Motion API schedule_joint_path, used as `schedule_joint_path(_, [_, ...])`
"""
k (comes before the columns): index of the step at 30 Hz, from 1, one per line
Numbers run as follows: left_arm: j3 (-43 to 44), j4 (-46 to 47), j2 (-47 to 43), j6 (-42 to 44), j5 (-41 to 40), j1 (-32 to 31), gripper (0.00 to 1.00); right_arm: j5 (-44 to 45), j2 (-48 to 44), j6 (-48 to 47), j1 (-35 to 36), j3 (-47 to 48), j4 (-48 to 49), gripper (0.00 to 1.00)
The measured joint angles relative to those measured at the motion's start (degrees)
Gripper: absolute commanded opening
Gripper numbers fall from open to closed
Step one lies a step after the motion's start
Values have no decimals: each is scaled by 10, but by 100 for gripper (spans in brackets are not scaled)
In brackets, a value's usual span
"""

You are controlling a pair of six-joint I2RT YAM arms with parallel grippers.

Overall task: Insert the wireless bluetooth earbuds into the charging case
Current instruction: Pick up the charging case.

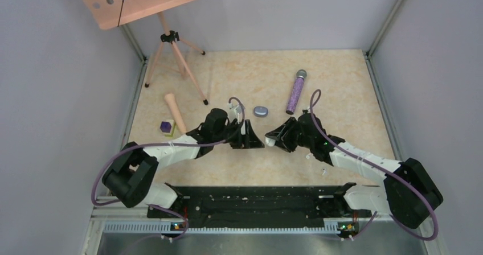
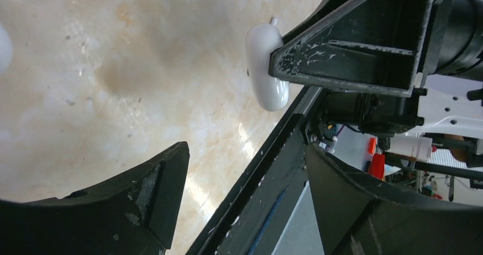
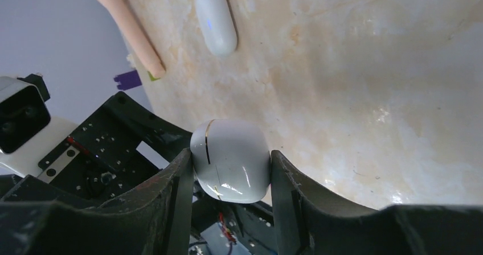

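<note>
Charging case [image 3: 230, 159]: we are seeing a white, rounded shell with a thin gold seam, sitting between the right gripper's fingers, near the middle of the table [image 1: 347, 95] and just ahead of the two arms.
Right gripper [image 1: 273, 139]: it is clamping the charging case from both sides, with both fingers pressing against the shell. The case is not touching the table.
Left gripper [image 1: 251, 138]: its fingers are standing apart and holding nothing. It is facing the right gripper tip to tip, just beside the held case.
Wireless bluetooth earbuds: we are not making them out in any view.
Second case [image 1: 261, 111]: a grey-blue oval is lying flat on the table just beyond the two grippers, apart from both.
Microphone [image 1: 295, 93]: the long purple glitter body is lying to the right of the second case, with its grey head pointing away from the arms.
Peach cylinder [image 1: 175, 112]: it is lying on the left of the table.
Purple block [image 1: 166, 126]: it is sitting just beside the cylinder's near end.
Tripod stand [image 1: 171, 41]: it is standing at the far left corner, carrying a peach board.
</note>
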Motion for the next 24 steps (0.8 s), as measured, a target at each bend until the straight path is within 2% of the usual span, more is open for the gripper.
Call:
schedule_joint_path(7, [1,68,10,-34,-36,-23,70,-6,0,52,0,-5,44,27])
schedule_joint_path(14, [17,75,45,-50,-68,-41,59,-17,0,73,0,-5,68,27])
schedule_joint_path(24, [28,94,50,-76,-89,-44,59,-23,0,73,0,-9,75,27])
